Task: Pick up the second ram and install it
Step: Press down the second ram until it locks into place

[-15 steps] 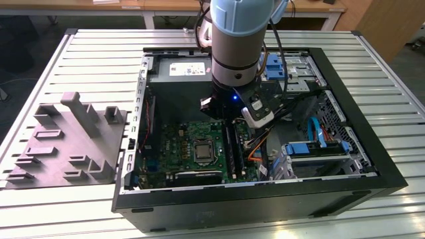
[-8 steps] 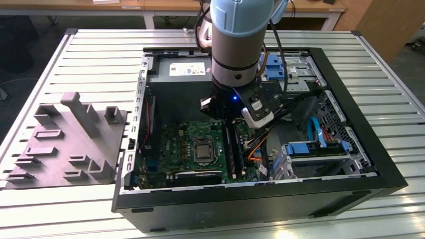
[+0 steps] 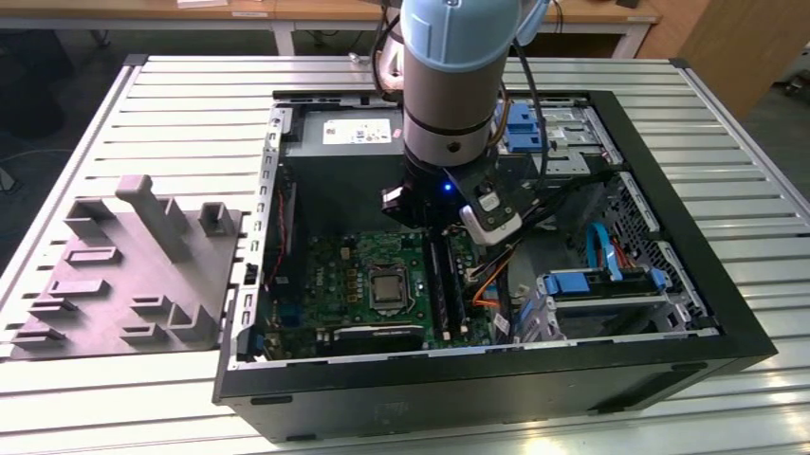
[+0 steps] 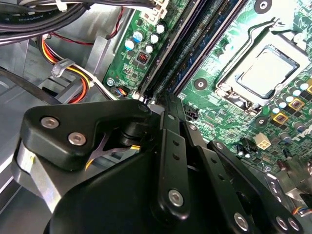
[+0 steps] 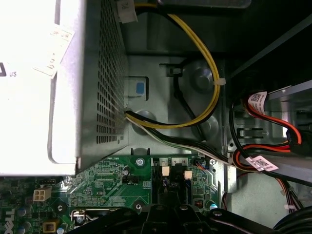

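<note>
Jaws (image 4: 168,100) over the slots (image 4: 195,44), fingertips hidden

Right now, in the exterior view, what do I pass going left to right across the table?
Grey holder block → green motherboard with its processor socket → memory slots under the robot arm → blue drive cage.

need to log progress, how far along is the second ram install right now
Done: the tool is down inside the open case, at the end of the memory slots beside the processor socket. In hand: I cannot tell whether it grips the second ram. Left: no seated stick can be confirmed, so the install counts as unfinished.
</note>
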